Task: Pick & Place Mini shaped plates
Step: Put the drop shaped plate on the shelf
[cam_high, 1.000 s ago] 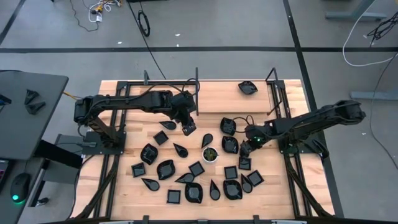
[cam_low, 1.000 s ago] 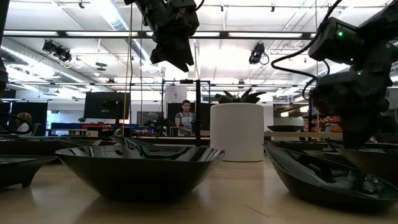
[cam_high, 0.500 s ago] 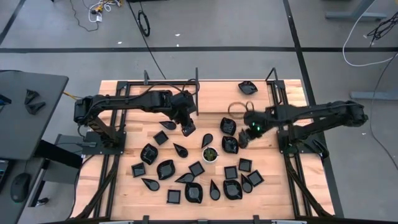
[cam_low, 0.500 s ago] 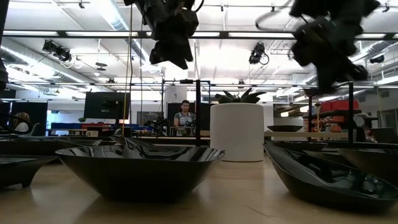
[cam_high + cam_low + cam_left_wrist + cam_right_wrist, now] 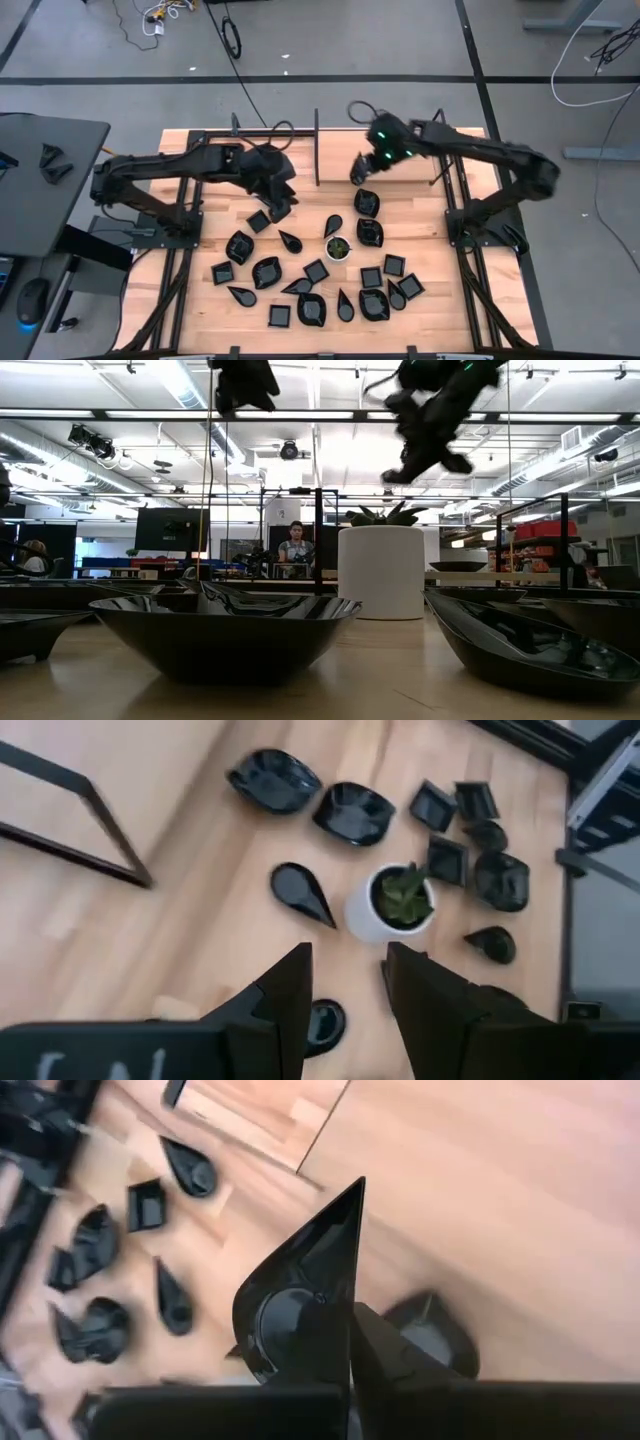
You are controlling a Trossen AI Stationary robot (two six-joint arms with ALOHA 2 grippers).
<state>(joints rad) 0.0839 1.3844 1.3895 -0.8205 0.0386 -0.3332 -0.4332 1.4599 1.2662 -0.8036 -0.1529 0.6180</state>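
Observation:
Many mini shaped plates (image 5: 312, 272), small glossy black dishes, lie scattered on the wooden table around a small white cup (image 5: 338, 247) with a green plant. My right gripper (image 5: 358, 172) hangs above the table's far middle, shut on one black plate (image 5: 300, 1295) with a pointed tip. My left gripper (image 5: 281, 208) hovers open over the table's left middle; in the left wrist view bare wood and a teardrop plate (image 5: 302, 892) show past its fingers (image 5: 285, 1005). In the low view both grippers are high up, the right one (image 5: 425, 435) blurred. My right gripper pinches the plate between its two fingers at the rim of its broad end (image 5: 318, 1342), opposite the pointed tip (image 5: 352, 1192). The fingers slant downward. The plate stands on edge in the hold, tip pointing away from the gripper, lifted clear of the table.
A black upright bar (image 5: 317, 148) stands at the far middle, just left of my right gripper. Black metal frames (image 5: 440, 150) edge the table's sides. Bare wood lies along the far edge (image 5: 400, 150). A big plate (image 5: 220, 635) fills the low view's foreground.
My right gripper has risen from among the plates at the right and swung toward the far edge and the left, carrying one plate lifted clear. My left gripper has risen and drawn back toward the table's left, still open.

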